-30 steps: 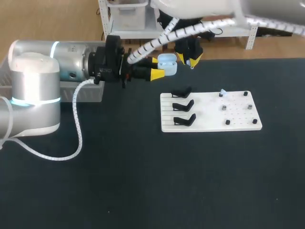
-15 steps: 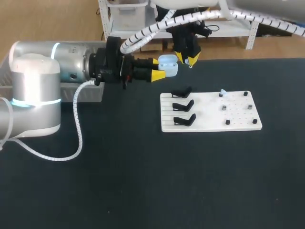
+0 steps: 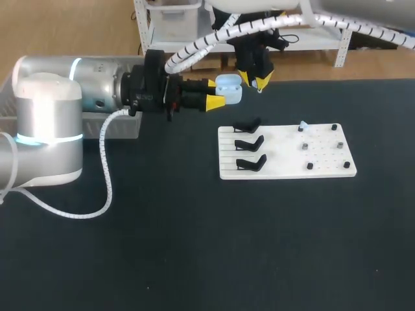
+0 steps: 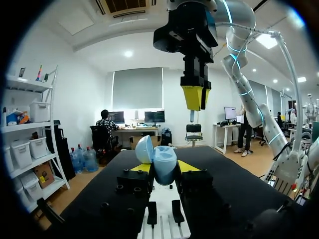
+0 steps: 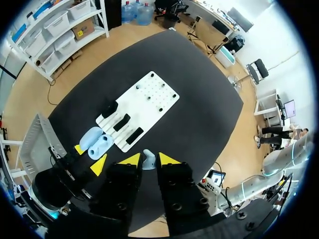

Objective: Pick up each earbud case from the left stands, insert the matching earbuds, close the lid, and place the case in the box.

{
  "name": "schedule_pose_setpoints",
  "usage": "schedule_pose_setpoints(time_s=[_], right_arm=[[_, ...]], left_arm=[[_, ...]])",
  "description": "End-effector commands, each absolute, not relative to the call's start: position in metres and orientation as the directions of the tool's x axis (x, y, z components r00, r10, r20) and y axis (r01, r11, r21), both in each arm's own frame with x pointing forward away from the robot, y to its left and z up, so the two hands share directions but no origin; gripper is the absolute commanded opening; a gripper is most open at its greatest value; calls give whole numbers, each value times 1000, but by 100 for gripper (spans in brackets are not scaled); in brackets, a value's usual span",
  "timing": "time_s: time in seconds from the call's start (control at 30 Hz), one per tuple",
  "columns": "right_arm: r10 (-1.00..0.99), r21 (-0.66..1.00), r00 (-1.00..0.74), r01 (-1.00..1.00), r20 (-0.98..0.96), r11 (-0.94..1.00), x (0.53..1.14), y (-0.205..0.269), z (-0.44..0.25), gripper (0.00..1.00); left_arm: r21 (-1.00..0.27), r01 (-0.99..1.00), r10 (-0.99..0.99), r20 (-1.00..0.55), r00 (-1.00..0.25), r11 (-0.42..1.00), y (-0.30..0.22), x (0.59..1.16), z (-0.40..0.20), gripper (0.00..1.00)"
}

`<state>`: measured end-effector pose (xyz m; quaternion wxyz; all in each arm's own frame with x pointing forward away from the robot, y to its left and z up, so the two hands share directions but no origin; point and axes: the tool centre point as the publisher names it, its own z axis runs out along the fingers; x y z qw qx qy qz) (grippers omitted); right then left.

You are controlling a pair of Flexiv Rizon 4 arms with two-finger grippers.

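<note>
Black table (image 3: 194, 246); left claw (image 3: 215, 92) grips pale-blue case (image 4: 164, 160), lid open; right claw (image 5: 149, 160) pinches earbud (image 5: 148, 157).

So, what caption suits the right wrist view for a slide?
Right gripper holds an earbud above, slightly aside of, the open blue case in the left gripper.

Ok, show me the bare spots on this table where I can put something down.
Widest: the table strip between the white board and the near edge. Smaller: right of the board, up to the table's side. Crowded: the far edge, where the left gripper holds the open case close to the right gripper with its earbud.
</note>
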<state>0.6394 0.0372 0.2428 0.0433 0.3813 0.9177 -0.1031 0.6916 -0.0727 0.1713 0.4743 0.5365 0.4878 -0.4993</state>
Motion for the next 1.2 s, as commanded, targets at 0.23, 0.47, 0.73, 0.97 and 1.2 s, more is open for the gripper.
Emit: schedule_pose_setpoints(time_s=[0.23, 0.47, 0.73, 0.97, 1.2], right_arm=[[677, -187, -708, 706, -201, 683, 659, 48, 247, 0], [703, -224, -680, 733, -210, 642, 671, 60, 250, 0], [755, -197, -628, 777, -186, 598, 676, 70, 241, 0], [767, -182, -620, 784, -167, 594, 674, 75, 232, 0], [773, -175, -614, 788, -157, 591, 676, 73, 231, 0]], left_arm=[[25, 997, 48, -998, 29, -68, -73, 690, 171, 0], [25, 997, 48, -998, 29, -68, -73, 690, 171, 0], [25, 997, 48, -998, 29, -68, -73, 690, 171, 0], [25, 997, 48, -998, 29, -68, -73, 690, 171, 0], [25, 997, 48, -998, 29, -68, -73, 690, 171, 0]])
